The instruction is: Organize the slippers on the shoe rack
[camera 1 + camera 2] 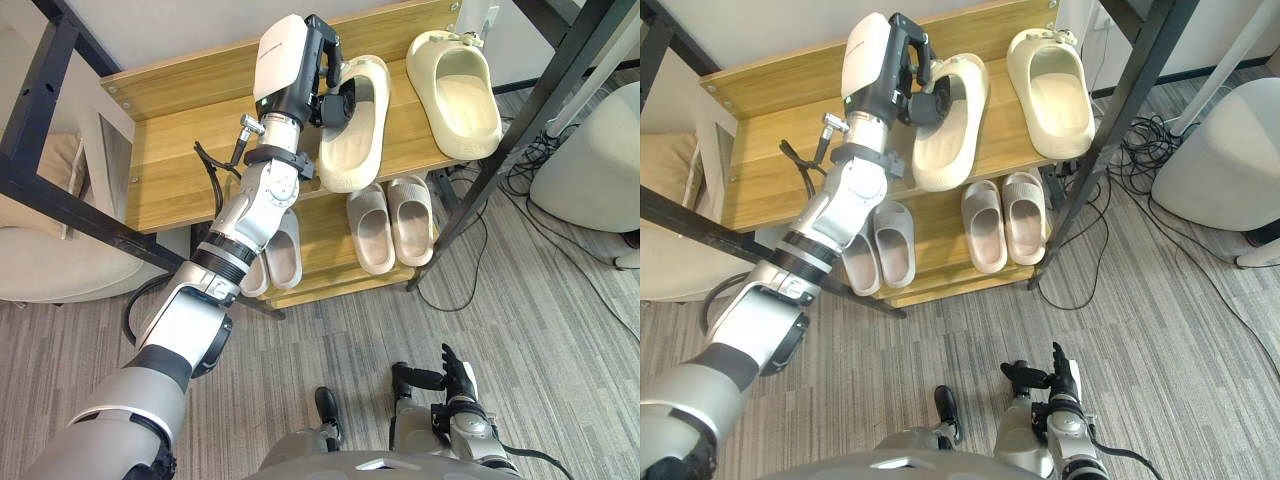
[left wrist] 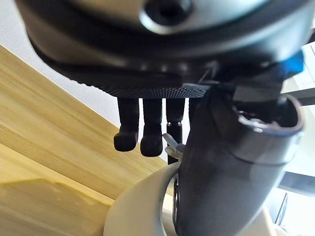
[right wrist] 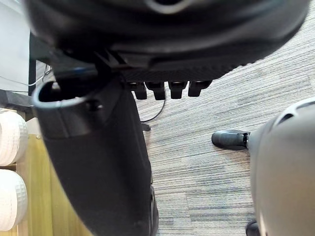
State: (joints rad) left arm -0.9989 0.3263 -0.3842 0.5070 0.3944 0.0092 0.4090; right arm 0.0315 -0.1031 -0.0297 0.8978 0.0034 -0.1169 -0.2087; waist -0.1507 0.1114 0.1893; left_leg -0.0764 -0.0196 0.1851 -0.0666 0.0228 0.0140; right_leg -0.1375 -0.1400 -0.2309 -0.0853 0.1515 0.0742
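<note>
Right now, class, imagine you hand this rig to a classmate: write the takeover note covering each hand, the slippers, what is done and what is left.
Left hand: on the angled cream slipper on the top shelf, straddling its side wall; grip unclear.
Right hand: low near the floor, open, holding nothing.
Slippers: the second cream slipper lies further right on the top shelf, apart from the first. A beige pair and a grey pair sit on the lower shelf.
Done: every slipper in view is on the rack.
Left: probably straighten the angled slipper beside its mate.
</note>
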